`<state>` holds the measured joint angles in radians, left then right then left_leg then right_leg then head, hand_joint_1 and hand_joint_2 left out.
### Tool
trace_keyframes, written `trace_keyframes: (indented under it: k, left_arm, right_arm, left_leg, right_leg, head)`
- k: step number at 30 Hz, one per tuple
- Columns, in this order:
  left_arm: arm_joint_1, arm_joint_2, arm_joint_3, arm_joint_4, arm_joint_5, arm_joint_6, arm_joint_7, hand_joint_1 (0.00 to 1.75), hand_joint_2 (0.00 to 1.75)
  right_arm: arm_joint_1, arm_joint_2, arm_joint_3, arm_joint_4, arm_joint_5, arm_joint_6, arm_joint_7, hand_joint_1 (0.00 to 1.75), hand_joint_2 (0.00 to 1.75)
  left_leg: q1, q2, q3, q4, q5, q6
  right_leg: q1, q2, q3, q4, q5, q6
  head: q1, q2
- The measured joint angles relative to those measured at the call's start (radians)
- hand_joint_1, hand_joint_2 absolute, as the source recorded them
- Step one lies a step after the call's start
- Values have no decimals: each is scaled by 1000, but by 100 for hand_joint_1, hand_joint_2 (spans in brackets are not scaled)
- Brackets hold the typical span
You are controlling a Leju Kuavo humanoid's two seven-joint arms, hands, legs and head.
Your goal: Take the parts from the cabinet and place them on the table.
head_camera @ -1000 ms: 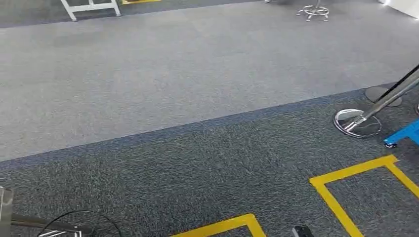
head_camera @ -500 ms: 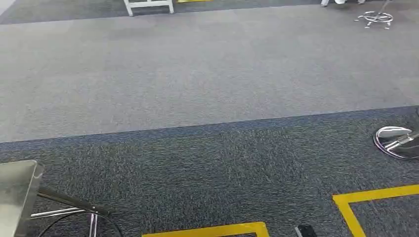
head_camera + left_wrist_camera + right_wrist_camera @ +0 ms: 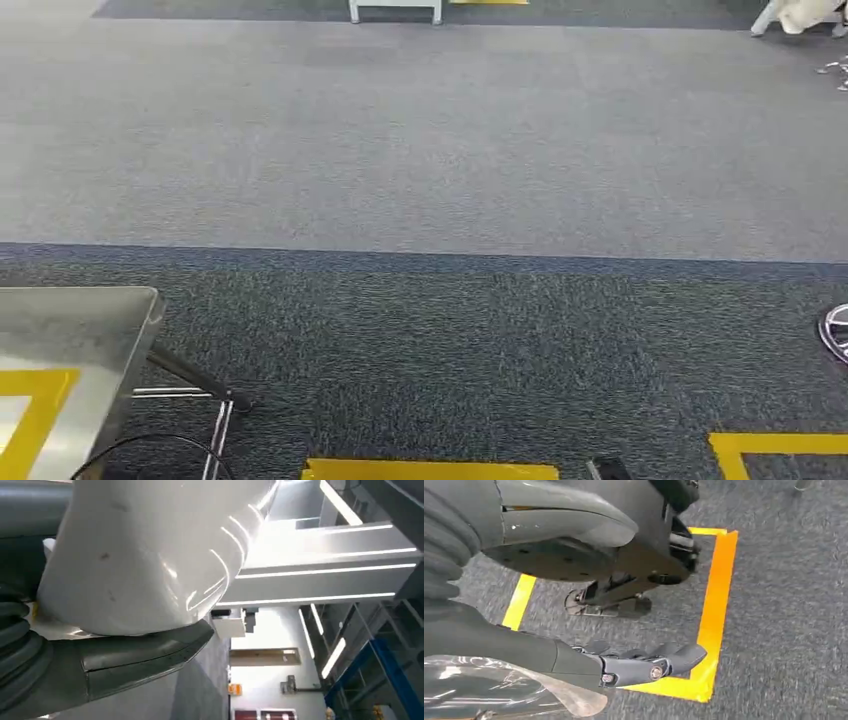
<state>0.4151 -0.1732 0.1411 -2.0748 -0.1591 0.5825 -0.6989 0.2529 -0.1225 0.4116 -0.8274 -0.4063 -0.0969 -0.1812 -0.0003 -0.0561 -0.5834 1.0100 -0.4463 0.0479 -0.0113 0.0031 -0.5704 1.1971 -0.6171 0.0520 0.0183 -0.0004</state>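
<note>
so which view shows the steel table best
The head view: the steel table shows its shiny corner, its legs and yellow tape on top. The left wrist view looks at a white part and ceiling lights, the right wrist view at taped carpet.

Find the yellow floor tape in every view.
Head view: tape along the bottom edge, middle, with another piece at bottom right.
Left wrist view: not in it; the left hand holds a white part against the ceiling.
Right wrist view: tape outline on the floor beyond the right hand.
Shared landmark: dark carpet, in head and right wrist views.
</note>
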Motion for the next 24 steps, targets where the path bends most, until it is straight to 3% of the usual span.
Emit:
trace_keyframes:
  k: [1, 2, 3, 5, 6, 7, 8, 9, 10, 11, 12, 14, 15, 16, 17, 18, 19, 20, 22, 23, 24]
  left_arm:
    - [0, 1, 0, 0, 0, 0, 0, 175, 175]
    - [0, 1, -1, 0, 0, -1, 0, 175, 175]
    - [-1, 2, -1, 0, 0, -2, 0, 175, 175]
    - [-3, 4, -4, 0, -2, -5, 0, 175, 175]
    - [-1, 4, -5, 0, -2, -6, 0, 175, 175]
    - [2, 5, -5, 0, -2, -6, 0, 175, 175]
    - [5, 8, -5, 0, -6, -6, 0, 175, 175]
    - [4, 8, -6, 0, -10, -5, 0, 175, 175]
    - [1, 9, -6, 0, -12, -3, 0, 175, 175]
    - [0, 10, -8, 0, -13, -3, 0, 175, 175]
    - [0, 11, -8, 0, -13, -3, 0, 175, 175]
    - [2, 11, -9, 0, -13, -3, 0, 175, 175]
    - [2, 11, -9, 0, -14, -3, 0, 175, 175]
    - [2, 12, -9, 0, -15, -3, 0, 175, 175]
    - [2, 13, -10, 0, -16, -2, 0, 175, 175]
    - [2, 14, -10, 0, -18, -2, 0, 175, 175]
    - [0, 15, -10, 0, -18, -2, 0, 175, 175]
    - [-1, 14, -11, 0, -19, -2, 0, 175, 175]
    - [6, 14, -11, 0, -21, -1, 0, 175, 175]
    - [7, 14, -11, 0, -22, -1, 0, 175, 175]
    - [7, 14, -11, -1, -23, -1, 0, 175, 175]
  right_arm:
    - [-2, 0, 1, 0, 0, 0, 0, 0, 175]
    - [-4, -2, 2, 0, -2, 0, -1, 0, 175]
    - [-5, -3, 6, 0, -8, -2, -3, 0, 175]
    - [-4, -7, 17, 0, -18, -3, -6, 0, 175]
    - [-6, -8, 21, 0, -21, -3, -6, 0, 175]
    - [-5, -8, 23, 0, -23, -4, -7, 0, 175]
    - [-9, -8, 26, 0, -24, -4, -8, 0, 175]
    - [-8, -8, 27, 0, -25, -3, -9, 0, 175]
    - [-7, -8, 29, 0, -27, -5, -9, 0, 175]
    - [-5, -9, 32, 0, -31, -8, -9, 0, 175]
    - [-4, -10, 33, 1, -32, -10, -9, 0, 175]
    - [-4, -12, 35, 2, -34, -10, -9, 0, 175]
    - [-5, -12, 36, 2, -35, -11, -9, 0, 175]
    - [-7, -12, 40, 2, -35, -11, -9, 0, 175]
    - [-9, -12, 43, 2, -36, -12, -9, 0, 175]
    - [-11, -12, 43, 2, -36, -12, -9, 0, 175]
    - [-10, -13, 43, 2, -36, -13, -10, 0, 175]
    - [-11, -14, 43, 2, -37, -13, -10, 0, 175]
    - [-16, -14, 47, 2, -38, -15, -10, 0, 175]
    - [-21, -14, 48, 1, -39, -16, -10, 0, 175]
    - [-25, -15, 50, 0, -42, -16, -11, 0, 175]
  left_leg:
    - [1, -12, -2, 1, 4, -4]
    - [2, -23, -5, 1, 8, -10]
    - [-5, -36, -13, 10, 11, -15]
    - [0, -60, -31, 10, 26, -29]
    - [3, -76, -34, 4, 29, -37]
    - [4, -91, -40, 7, 35, -43]
    - [3, -58, -48, 22, 20, -41]
    - [-1, -5, -66, 67, -28, -45]
    - [1, 22, -92, 142, -84, -50]
    - [4, 34, -117, 220, -129, -54]
    - [5, 38, -129, 264, -152, -56]
    - [10, 43, -130, 315, -171, -61]
    - [12, 45, -110, 300, -161, -63]
    - [14, 48, -67, 243, -134, -65]
    - [15, 62, 3, 138, -94, -64]
    - [14, 100, 60, 48, -67, -62]
    - [6, 151, 85, -1, -78, -60]
    - [3, 135, 77, 0, -73, -46]
    - [-2, 118, 63, 4, -70, -37]
    - [-1, 106, 60, -2, -65, -26]
    - [5, 99, 64, -9, -57, -14]
  right_leg:
    - [0, 16, 38, -80, 42, -2]
    - [-2, 60, 79, -162, 76, -7]
    - [-2, 110, 94, -209, 79, -10]
    - [-1, 90, 89, -216, 76, -11]
    - [1, 75, 87, -215, 74, -19]
    - [-6, 58, 85, -225, 86, -28]
    - [-7, 39, 83, -227, 91, -34]
    - [-5, 27, 78, -228, 96, -43]
    - [-3, 8, 74, -228, 99, -44]
    - [-1, -11, 70, -228, 101, -44]
    - [0, -23, 68, -228, 102, -45]
    - [0, -50, 61, -227, 106, -42]
    - [0, -62, 59, -226, 107, -40]
    - [0, -77, 58, -226, 108, -38]
    - [0, -93, 59, -224, 109, -37]
    - [0, -104, 74, -221, 107, -33]
    - [7, -117, 68, -215, 105, -27]
    - [9, -127, 66, -210, 106, -21]
    - [7, -146, 66, -211, 111, -13]
    - [6, -156, 69, -212, 112, -7]
    - [-1, -119, 56, -206, 97, 2]
  head:
    - [1, 0]
    - [0, 0]
    - [1, 0]
    - [-2, 0]
    - [-3, 0]
    - [-3, 0]
    - [-4, 0]
    - [-10, 0]
    - [-12, 0]
    - [-12, 0]
    - [-11, 0]
    - [-11, 0]
    - [-11, 0]
    - [-12, 0]
    - [-11, 0]
    - [-12, 0]
    - [-13, 0]
    - [-9, 0]
    - [-9, 0]
    - [-9, 0]
    - [-8, 0]
